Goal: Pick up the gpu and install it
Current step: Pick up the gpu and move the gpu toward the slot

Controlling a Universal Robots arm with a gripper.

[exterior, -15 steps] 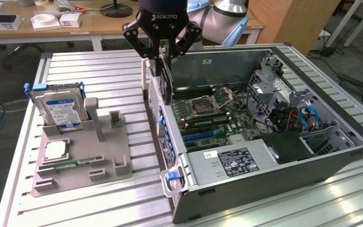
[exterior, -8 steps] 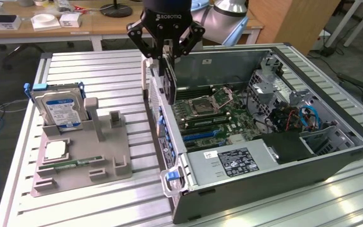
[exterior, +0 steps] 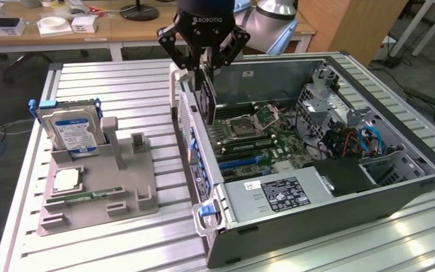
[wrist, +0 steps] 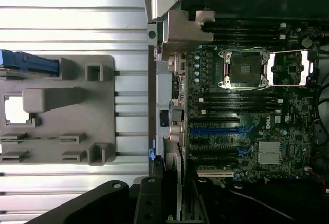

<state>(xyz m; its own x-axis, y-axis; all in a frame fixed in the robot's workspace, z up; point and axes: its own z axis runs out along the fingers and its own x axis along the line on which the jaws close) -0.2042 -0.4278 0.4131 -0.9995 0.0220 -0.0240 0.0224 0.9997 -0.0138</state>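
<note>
My gripper (exterior: pixel 205 69) hangs over the rear wall of the open computer case (exterior: pixel 399 187) and is shut on the gpu (exterior: pixel 210 102). The gpu is a thin dark card seen edge-on. It hangs straight down from the fingers, and its lower end is just above the motherboard (exterior: pixel 255 136), near the case's back edge. In the wrist view the gripper (wrist: pixel 172 203) looks down on the motherboard (wrist: pixel 247 106), with its blue expansion slot (wrist: pixel 216 130) and open processor socket (wrist: pixel 244 69).
At the exterior view's left, a grey parts holder (exterior: pixel 127 181) stands on the slatted metal table. It carries a blue-labelled hard drive (exterior: pixel 70 130), a processor chip (exterior: pixel 66 180) and a memory stick (exterior: pixel 81 197). Inside the case are a power supply (exterior: pixel 278 192) and cables (exterior: pixel 369 141).
</note>
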